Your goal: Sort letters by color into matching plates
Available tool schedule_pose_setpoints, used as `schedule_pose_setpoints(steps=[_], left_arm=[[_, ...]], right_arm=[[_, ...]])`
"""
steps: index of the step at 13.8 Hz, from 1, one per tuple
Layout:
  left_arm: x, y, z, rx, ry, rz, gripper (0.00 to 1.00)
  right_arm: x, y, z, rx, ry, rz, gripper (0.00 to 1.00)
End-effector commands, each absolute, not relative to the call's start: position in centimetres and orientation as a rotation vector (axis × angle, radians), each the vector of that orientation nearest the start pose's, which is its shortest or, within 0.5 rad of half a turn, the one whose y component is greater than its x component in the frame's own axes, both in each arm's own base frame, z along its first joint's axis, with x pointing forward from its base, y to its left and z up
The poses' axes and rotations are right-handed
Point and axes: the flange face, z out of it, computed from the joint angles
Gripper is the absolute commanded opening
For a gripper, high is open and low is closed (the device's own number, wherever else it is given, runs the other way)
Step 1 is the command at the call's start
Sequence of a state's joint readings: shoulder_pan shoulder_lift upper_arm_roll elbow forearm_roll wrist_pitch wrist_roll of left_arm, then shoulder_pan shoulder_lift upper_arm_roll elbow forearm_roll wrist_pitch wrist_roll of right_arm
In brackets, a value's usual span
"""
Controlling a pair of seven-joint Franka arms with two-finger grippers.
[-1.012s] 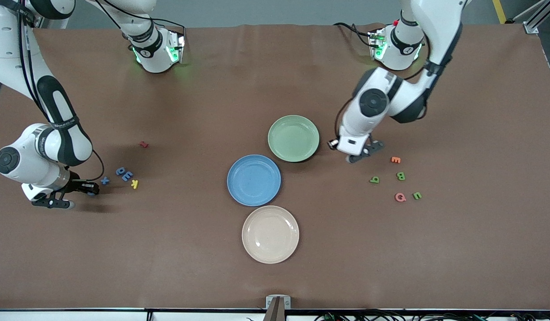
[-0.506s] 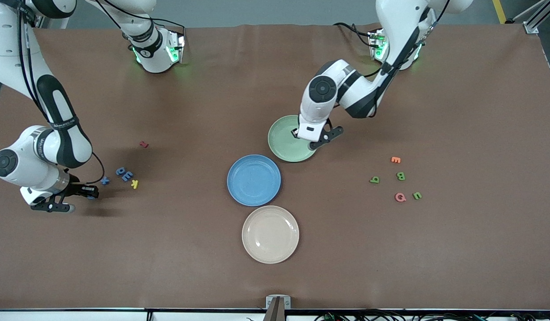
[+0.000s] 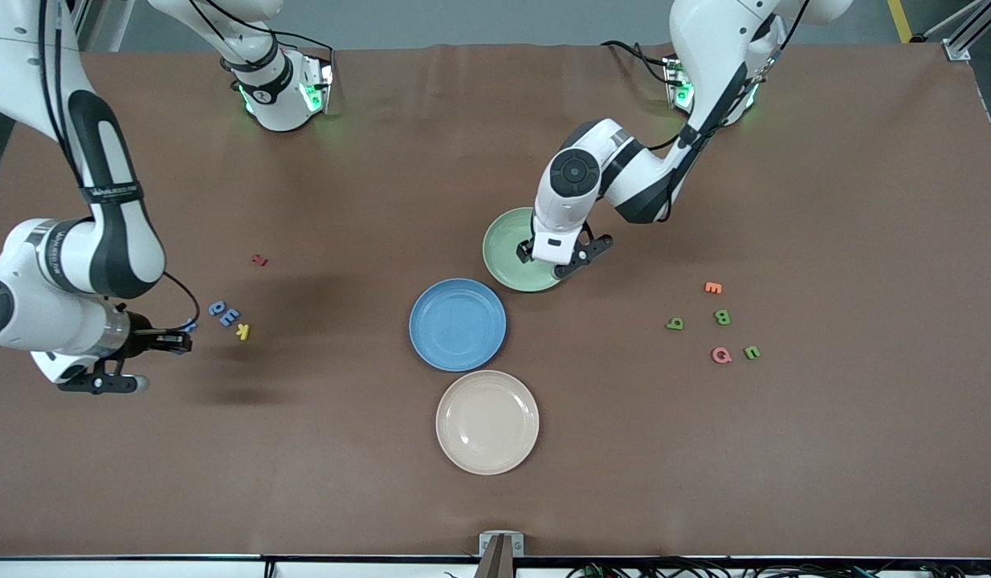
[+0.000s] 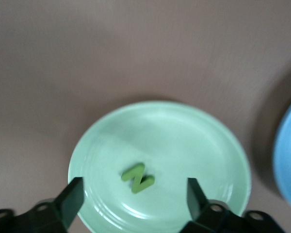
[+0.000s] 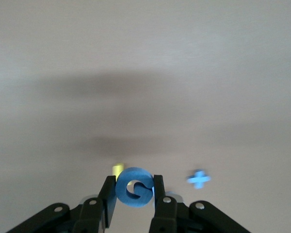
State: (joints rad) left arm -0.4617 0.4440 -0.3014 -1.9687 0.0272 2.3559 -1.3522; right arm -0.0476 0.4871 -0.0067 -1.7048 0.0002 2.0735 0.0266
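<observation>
My left gripper (image 3: 564,261) hangs open over the pale green plate (image 3: 507,249). In the left wrist view a green letter N (image 4: 137,177) lies on that green plate (image 4: 194,145) between my spread fingers (image 4: 70,199). My right gripper (image 3: 170,341) is shut on a blue letter G (image 5: 135,187) above the table, beside a blue X (image 5: 199,179). Two more blue letters (image 3: 222,312) lie close by. Three green letters (image 3: 674,323), (image 3: 722,317), (image 3: 752,352) lie toward the left arm's end. The blue plate (image 3: 457,324) sits mid-table.
A cream plate (image 3: 487,421) lies nearer the front camera than the blue plate. A yellow Y (image 3: 242,331) and a dark red letter (image 3: 259,260) lie by the blue letters. An orange E (image 3: 712,287) and a pink Q (image 3: 721,355) lie among the green ones.
My left arm swung from beside the green letters to over the green plate, then opened and let the green N go. My right gripper rose with the blue G.
</observation>
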Motion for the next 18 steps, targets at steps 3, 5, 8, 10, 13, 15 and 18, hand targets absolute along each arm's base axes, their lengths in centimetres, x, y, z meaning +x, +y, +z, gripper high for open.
schedule_pose_setpoints(steps=[3,5,8,10,13,15,18], left_arm=[[49.6,-35.1,30.4,-3.023,-0.826,-0.024,0.95],[52.2,-30.9,30.2,-3.035,-0.701,-0.043,0.94],[55.0,-25.5,29.4,-3.059,-0.52,-0.021,0.93],[56.0,-23.0,28.2,-3.061,-0.258,-0.021,0.91],[56.6,-21.8,27.0,-3.061,-0.12,-0.024,0.83],[57.0,-20.4,25.4,-3.067,0.005,-0.036,0.81],[56.9,-19.1,23.0,-3.097,0.152,-0.07,0.76]], right_arm=[[64.0,12.4,29.9,-3.102,0.403,0.248,0.13],[62.3,19.8,29.9,-3.049,0.498,0.263,0.13],[60.0,28.8,28.5,-3.013,0.647,0.177,0.11],[58.0,33.9,26.6,-3.006,0.641,0.139,0.11],[55.6,39.4,24.1,-2.991,0.69,0.111,0.11],[54.7,41.1,23.3,-3.0,0.659,0.112,0.11],[53.8,42.7,22.4,-2.988,0.626,0.084,0.11]])
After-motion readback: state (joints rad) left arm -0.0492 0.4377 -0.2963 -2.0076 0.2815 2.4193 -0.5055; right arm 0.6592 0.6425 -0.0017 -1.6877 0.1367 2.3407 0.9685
